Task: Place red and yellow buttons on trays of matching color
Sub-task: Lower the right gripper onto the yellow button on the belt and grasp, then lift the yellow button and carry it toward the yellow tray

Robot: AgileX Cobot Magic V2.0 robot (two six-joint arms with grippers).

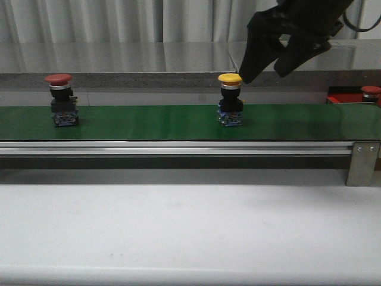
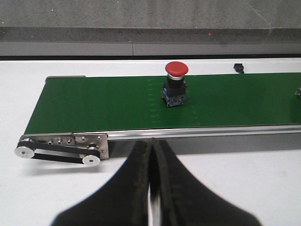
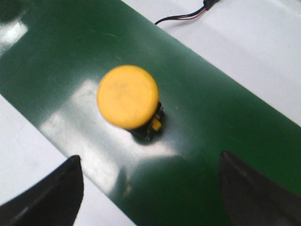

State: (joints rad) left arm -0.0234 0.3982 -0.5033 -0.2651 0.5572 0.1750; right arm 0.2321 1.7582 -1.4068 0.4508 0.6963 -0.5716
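The red tray (image 1: pixel 342 95) is partly seen beyond the green belt's (image 1: pixel 149 122) right end, a third button (image 1: pixel 371 91) seen on it. The right gripper (image 1: pixel 265 68) is held just above the yellow button (image 1: pixel 230 78) at mid-belt — fingers spread wide. The left gripper (image 2: pixel 151 155) is pressed closed, holding nothing. The red button (image 1: pixel 58 79) is stood upright on the belt — well left.
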